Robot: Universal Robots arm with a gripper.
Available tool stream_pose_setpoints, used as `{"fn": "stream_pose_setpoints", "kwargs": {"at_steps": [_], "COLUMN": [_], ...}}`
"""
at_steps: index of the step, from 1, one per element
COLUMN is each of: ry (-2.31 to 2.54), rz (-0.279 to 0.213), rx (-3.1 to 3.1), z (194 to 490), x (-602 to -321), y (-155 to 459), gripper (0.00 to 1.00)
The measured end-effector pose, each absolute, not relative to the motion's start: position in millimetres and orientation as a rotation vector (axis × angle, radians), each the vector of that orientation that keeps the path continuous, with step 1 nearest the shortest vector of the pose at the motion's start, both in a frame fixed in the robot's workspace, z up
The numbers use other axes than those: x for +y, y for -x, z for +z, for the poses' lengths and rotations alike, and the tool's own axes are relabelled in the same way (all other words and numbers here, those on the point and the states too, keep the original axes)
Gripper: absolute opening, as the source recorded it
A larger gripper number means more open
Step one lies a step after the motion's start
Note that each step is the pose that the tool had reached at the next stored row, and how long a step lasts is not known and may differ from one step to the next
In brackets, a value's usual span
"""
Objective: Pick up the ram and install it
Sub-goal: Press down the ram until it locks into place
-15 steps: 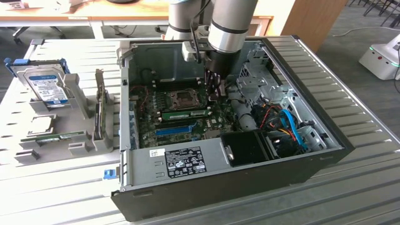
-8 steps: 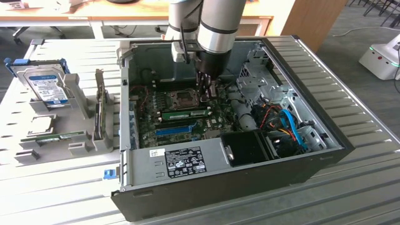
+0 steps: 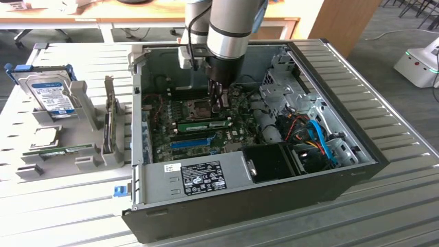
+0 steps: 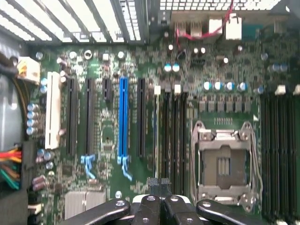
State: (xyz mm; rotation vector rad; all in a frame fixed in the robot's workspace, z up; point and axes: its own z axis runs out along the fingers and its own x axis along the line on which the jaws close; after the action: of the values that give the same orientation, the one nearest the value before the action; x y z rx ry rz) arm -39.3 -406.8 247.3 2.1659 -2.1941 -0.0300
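Ram (image 3: 203, 125) sitting in its motherboard (image 3: 205, 121) slot, just below the socket in the exterior view.
Gripper (image 3: 219, 102) pinched shut, holding nothing, right above it; could crack a clip if pushed off-centre.

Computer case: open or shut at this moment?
Open. The case lies with no side panel over it, and the motherboard and its slots are exposed in both views.
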Motion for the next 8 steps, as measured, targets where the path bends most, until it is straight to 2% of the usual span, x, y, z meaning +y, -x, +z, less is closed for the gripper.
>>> {"fn": "stream_pose_setpoints", "kwargs": {"at_steps": [8], "ry": [-2.166], "rz": [-0.03], "rx": [-2.194], "z": [247.2], "x": [-406.8], "y": [62.1], "gripper": [0.1]}}
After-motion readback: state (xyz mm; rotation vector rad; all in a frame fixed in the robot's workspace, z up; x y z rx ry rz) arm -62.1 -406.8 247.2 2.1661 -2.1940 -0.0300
